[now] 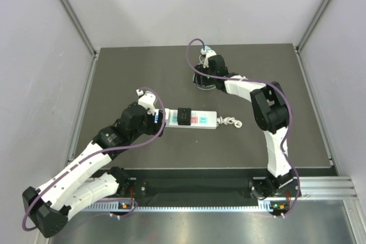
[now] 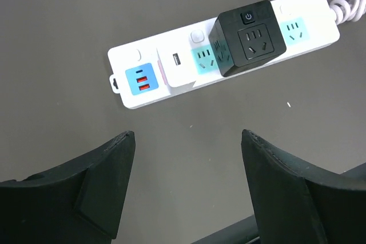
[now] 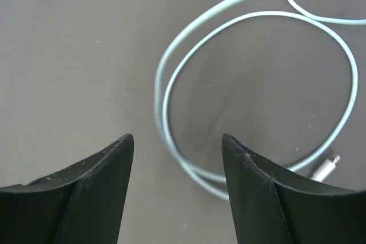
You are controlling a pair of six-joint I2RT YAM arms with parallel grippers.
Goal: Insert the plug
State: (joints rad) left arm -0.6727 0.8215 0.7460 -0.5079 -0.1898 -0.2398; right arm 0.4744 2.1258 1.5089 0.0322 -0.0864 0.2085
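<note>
A white power strip (image 1: 197,120) lies mid-table with a black cube adapter (image 1: 183,116) plugged into it. In the left wrist view the strip (image 2: 309,18) shows the cube (image 2: 249,37), a white USB charger (image 2: 178,68) and a blue USB panel (image 2: 141,78). My left gripper (image 2: 187,138) is open and empty, just short of the strip's left end. My right gripper (image 3: 177,141) is open and empty above a coiled pale teal cable (image 3: 163,84). The cable's small metal plug end (image 3: 325,167) lies right of the right finger.
The strip's own white cord (image 1: 230,122) is bundled at its right end. The dark mat is bounded by grey walls left, right and behind. The right arm (image 1: 269,107) arches over the mat's right half.
</note>
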